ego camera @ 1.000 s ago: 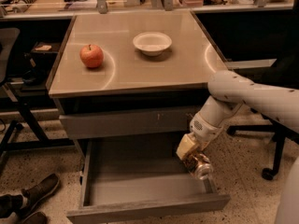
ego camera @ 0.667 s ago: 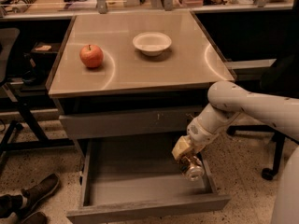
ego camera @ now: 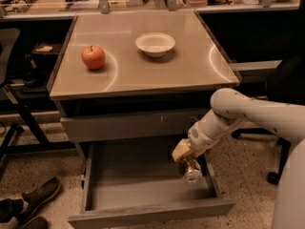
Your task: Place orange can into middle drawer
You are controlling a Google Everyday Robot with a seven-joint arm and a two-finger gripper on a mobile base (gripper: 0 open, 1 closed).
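Observation:
The middle drawer (ego camera: 143, 213) is pulled open below the table top, a wide shallow grey box with a plain front panel. My gripper (ego camera: 183, 155) hangs over the drawer's right part, inside its right wall. It is shut on the orange can (ego camera: 189, 170), a small shiny can with a silver end that points down and toward the front. The can hangs a little above the drawer floor. The white arm (ego camera: 248, 111) reaches in from the right.
A red-orange apple (ego camera: 93, 57) and a white bowl (ego camera: 155, 44) sit on the table top (ego camera: 190, 66). A shut drawer front with pale scratch marks (ego camera: 128, 125) is above the open drawer. Shoes (ego camera: 28, 204) lie on the floor at left. A chair base (ego camera: 274, 175) stands at right.
The gripper with the can has moved left, from over the drawer's right wall to inside the drawer. The arm's elbow has sunk lower.

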